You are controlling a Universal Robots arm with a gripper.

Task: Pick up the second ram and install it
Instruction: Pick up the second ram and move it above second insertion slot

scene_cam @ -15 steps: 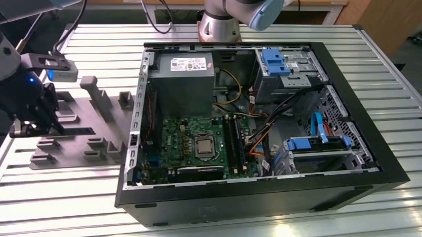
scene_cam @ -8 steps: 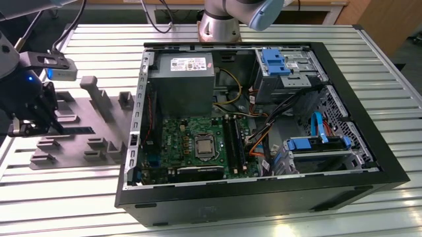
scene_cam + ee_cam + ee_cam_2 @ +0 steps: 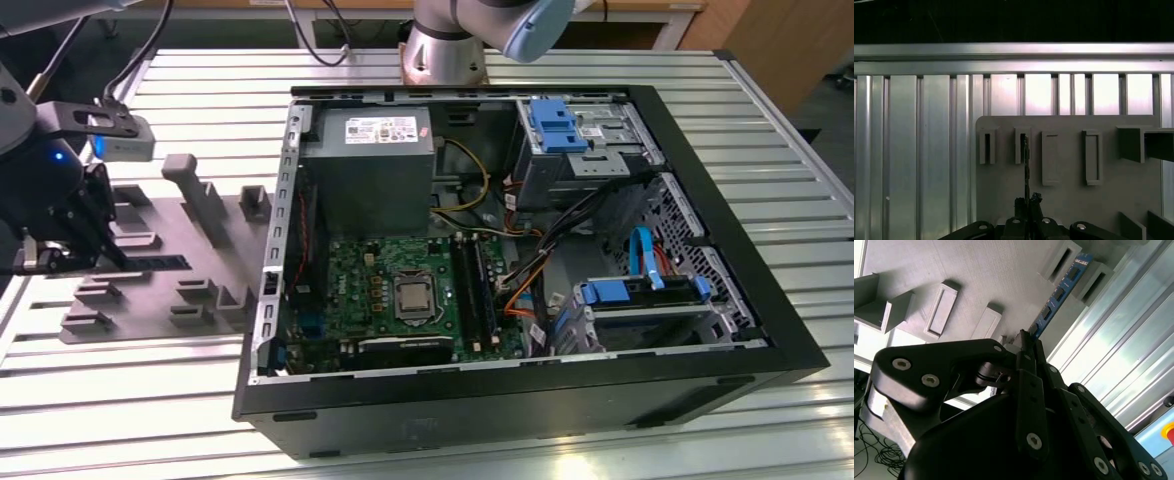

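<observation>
Blue-green 2nd ram (image 3: pixel 1061 290) is pinched at 1 end by closed fingers (image 3: pixel 1026 365), at the grey holder tray (image 3: pixel 979 270); not yet on the motherboard (image 3: pixel 354 290).

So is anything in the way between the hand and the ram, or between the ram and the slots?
Nothing visible between the hand and the ram: the hand is shut on its end, at the gray holder. Toward the slots, the case wall facing the holder stands between, though the case is open on top.
</observation>
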